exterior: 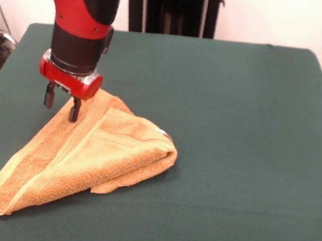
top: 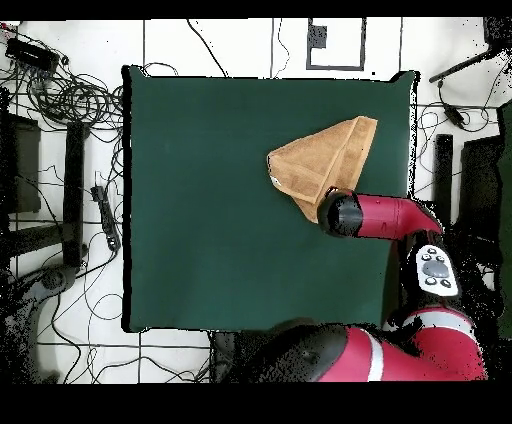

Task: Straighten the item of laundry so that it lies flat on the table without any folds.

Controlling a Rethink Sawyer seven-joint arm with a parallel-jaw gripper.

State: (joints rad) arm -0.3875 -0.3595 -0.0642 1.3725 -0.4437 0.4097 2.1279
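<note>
On green felt table (exterior: 251, 135), folded triangular terry towel (exterior: 100, 154), open pincer (exterior: 62, 102) above corner

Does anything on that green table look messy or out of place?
Yes: the towel isn't flat. It's folded over itself into a rough triangle, with one corner lying flat at the gripper, whose open fingers stand at that corner.

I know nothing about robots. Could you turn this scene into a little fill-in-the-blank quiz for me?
1. The towel lies on a dark ____ table.
2. The towel is not flat: it is folded into a rough ____ shape.
3. The gripper, jaws apart, hangs over the towel's ____ corner in the front view.
4. The arm's shell is ____ and black.

Missing words: green; triangle; far; red
</note>
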